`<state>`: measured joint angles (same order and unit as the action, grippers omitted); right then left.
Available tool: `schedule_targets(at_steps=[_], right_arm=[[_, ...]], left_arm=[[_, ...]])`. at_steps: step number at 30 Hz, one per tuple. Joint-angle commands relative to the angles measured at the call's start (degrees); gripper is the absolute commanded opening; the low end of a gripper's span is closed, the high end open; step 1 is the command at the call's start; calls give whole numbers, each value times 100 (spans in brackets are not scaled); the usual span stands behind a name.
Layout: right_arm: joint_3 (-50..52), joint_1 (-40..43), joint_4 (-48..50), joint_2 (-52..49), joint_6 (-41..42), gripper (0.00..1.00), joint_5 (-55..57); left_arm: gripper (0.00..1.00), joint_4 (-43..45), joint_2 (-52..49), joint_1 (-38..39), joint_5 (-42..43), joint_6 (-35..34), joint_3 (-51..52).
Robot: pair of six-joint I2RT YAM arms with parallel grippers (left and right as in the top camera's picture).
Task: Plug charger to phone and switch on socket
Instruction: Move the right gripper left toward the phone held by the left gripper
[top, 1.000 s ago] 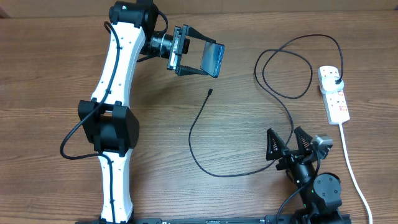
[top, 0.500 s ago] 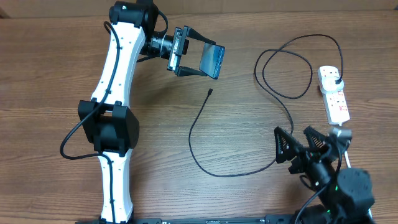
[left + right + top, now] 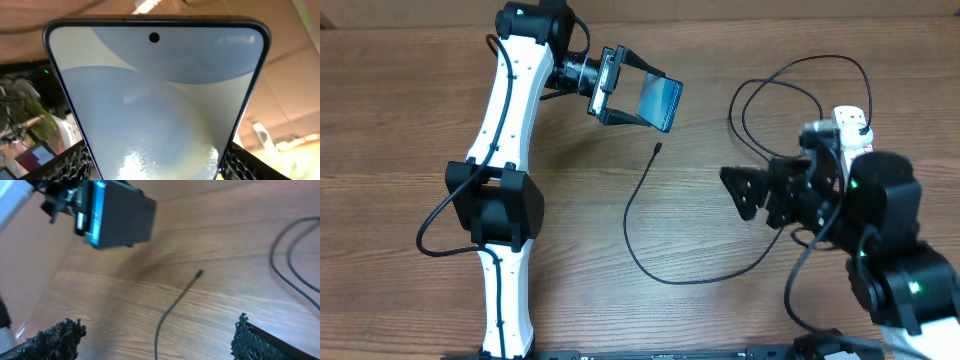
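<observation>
My left gripper (image 3: 657,100) is shut on the phone (image 3: 662,97) and holds it tilted above the table at the back centre. In the left wrist view the phone's light blue screen (image 3: 155,95) fills the frame between my fingers (image 3: 156,167). The charger, a thin black cable (image 3: 632,215), lies on the table with its small tip (image 3: 658,148) below the phone. It loops right to the white socket (image 3: 848,116), which my right arm partly hides. My right gripper (image 3: 748,192) is open and empty above the table, right of the tip. The right wrist view shows the cable (image 3: 172,305) between my fingers (image 3: 157,342).
The wooden table (image 3: 400,120) fills the view. The cable's loops (image 3: 775,105) lie at the back right, next to the socket. The right wrist view shows the left gripper with the phone (image 3: 117,215) at upper left.
My right arm has swung from the front right up and left, so it now covers much of the socket. The left gripper has tilted the phone a little.
</observation>
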<state>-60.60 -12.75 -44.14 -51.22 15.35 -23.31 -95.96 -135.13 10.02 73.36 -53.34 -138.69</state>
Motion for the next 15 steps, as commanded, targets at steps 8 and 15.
schedule_targets(at_steps=[8, 15], right_arm=[[-155, 9, 273, -874, 232, 100, -1126], [-151, -116, 798, -1615, 669, 84, -1366]], left_arm=[[44, 199, 57, -24, -1759, -874, -168], [43, 328, 57, -24, -3058, -1303, -168]])
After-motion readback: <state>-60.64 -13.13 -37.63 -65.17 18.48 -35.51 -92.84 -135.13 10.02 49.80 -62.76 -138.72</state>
